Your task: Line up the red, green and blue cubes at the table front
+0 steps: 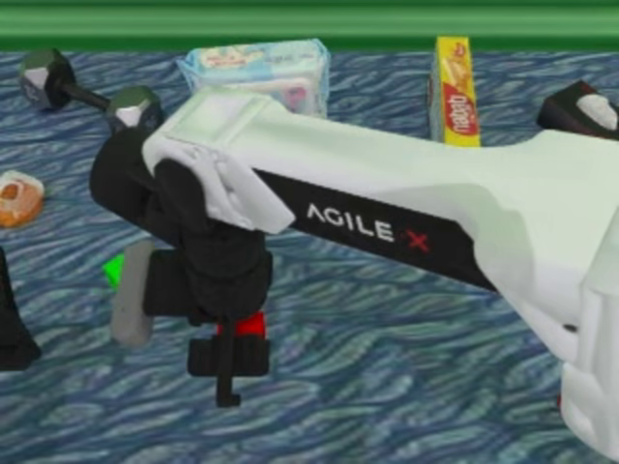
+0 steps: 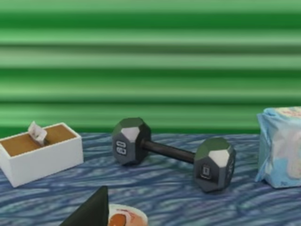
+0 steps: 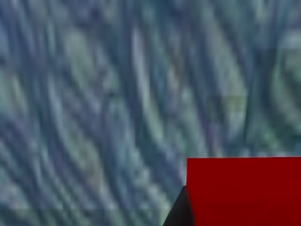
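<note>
Red-cube step in hand. Right hand (image 1: 228,360) low over counter (image 1: 406,387), about 7 o'clock of centre, red cube (image 1: 247,324) showing under the fingers; right wrist view has it filling one corner beside a dark fingertip. Clenched on it or not: cannot tell. Green cube (image 1: 114,270) peeking out at 10 o'clock of red, near. Blue not seen. Left hand (image 1: 12,329) parked at 9 o'clock edge. Next, likely: confirm grip, carry red toward 6 o'clock edge, leaving room for two more.

Rippled table (image 1: 387,367), dumbbell (image 1: 82,92), green cube (image 1: 114,270)

Top view overhead, wrist views low, close
</note>
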`<action>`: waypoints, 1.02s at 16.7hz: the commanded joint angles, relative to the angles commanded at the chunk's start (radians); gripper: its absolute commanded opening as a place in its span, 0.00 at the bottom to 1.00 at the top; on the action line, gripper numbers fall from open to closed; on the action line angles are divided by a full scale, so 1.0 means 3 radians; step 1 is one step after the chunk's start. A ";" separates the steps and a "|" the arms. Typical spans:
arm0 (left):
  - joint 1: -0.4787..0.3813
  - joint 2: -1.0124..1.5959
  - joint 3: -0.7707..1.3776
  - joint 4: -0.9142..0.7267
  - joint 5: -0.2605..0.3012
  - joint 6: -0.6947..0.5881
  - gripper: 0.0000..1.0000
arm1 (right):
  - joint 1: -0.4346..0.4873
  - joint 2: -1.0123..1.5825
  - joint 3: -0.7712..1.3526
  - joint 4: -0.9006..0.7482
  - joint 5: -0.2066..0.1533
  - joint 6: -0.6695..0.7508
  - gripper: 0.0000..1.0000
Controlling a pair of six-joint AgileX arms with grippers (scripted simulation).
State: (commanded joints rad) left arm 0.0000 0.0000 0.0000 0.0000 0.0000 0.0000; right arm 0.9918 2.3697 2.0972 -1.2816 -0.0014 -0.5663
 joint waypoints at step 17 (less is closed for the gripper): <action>0.0000 0.0000 0.0000 0.0000 0.0000 0.0000 1.00 | 0.0005 0.0158 -0.0655 0.0813 0.0002 0.0007 0.08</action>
State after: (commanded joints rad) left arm 0.0000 0.0000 0.0000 0.0000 0.0000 0.0000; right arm 0.9933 2.4171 1.9008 -1.0378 -0.0008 -0.5643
